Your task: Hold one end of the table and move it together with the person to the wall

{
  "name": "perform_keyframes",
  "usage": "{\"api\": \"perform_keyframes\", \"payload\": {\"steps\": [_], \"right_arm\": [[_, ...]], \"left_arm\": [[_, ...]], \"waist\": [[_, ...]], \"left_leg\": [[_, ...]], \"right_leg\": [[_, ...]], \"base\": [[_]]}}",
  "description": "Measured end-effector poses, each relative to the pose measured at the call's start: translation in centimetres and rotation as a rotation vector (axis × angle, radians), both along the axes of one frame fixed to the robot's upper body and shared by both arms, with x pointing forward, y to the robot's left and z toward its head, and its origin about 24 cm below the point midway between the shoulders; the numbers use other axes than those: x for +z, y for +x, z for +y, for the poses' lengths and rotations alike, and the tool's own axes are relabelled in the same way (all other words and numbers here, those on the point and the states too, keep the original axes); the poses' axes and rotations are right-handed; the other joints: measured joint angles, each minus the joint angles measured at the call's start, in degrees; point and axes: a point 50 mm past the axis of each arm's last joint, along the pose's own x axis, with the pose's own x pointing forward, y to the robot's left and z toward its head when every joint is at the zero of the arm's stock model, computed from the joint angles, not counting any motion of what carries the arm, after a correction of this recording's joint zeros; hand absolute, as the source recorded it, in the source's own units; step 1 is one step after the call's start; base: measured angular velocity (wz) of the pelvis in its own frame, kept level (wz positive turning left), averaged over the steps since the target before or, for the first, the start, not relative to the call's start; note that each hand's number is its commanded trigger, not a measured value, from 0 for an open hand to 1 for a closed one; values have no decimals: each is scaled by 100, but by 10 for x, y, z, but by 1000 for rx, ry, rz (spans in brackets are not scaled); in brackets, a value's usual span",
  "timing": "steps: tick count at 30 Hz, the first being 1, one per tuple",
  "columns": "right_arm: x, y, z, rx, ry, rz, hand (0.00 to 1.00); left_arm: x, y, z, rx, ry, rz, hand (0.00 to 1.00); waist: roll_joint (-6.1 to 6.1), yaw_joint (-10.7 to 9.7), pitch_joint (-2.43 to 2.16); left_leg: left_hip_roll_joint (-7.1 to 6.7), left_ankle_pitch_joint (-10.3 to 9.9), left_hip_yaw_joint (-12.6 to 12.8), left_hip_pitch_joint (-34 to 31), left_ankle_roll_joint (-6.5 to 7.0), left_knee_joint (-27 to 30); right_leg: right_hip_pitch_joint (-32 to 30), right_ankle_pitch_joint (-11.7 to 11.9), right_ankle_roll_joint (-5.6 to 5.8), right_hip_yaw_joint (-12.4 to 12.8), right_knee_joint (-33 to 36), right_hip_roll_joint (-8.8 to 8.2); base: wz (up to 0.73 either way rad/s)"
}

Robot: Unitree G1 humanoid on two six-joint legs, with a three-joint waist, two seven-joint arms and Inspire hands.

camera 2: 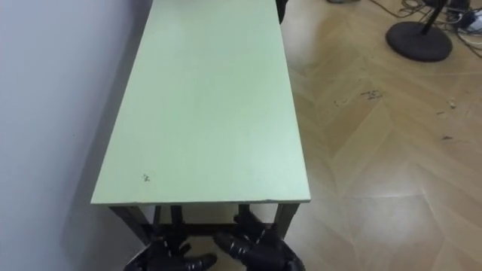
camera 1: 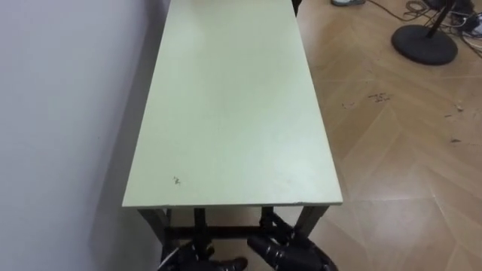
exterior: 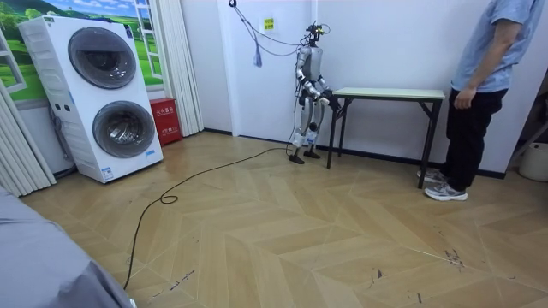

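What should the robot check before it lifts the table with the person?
1. Robot standing at its end of the table: ok.
2. Its left hand and right hand low under the near edge: ok.
3. Their hold on the table: cannot tell.
4. The person holding the far end: not ok, the arm hangs by the side.
5. Nothing on top to slide off: ok.
6. The round stand base on the floor, apart from the table: ok.
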Motion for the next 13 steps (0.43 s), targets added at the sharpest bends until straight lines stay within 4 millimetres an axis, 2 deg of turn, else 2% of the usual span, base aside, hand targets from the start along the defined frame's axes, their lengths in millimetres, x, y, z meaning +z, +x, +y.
{"api": "perform_keyframes", "payload": {"steps": [2, 8, 10, 13], "right_arm": [[-6, -5, -4, 20, -49, 28, 0], [-25, -21, -23, -3, -179, 153, 0], [-32, -31, -33, -48, -220, 208, 0], [-39, -41, -45, -114, -265, 275, 0]], "left_arm": [[-6, -8, 5, -15, 46, 39, 0], [-17, -13, 19, 13, 153, 90, 0], [-24, -25, 29, 61, 195, 139, 0], [-31, -40, 44, 113, 266, 204, 0]], "waist": [[2, -4, 1], [31, -1, -14], [35, -1, -19], [32, 1, -16]], "left_leg": [[1, 1, 0, -2, 0, 8], [2, 2, -10, 2, -2, -1], [2, 2, -11, 26, -4, -12], [0, -6, 0, 100, -16, -51]], "right_leg": [[-2, 0, 0, -2, 0, 0], [-4, 1, 0, -46, -6, -1], [29, 1, -1, -180, -27, -7], [113, 13, -6, -210, -106, -8]], "base": [[2], [0], [0], [-3]]}}
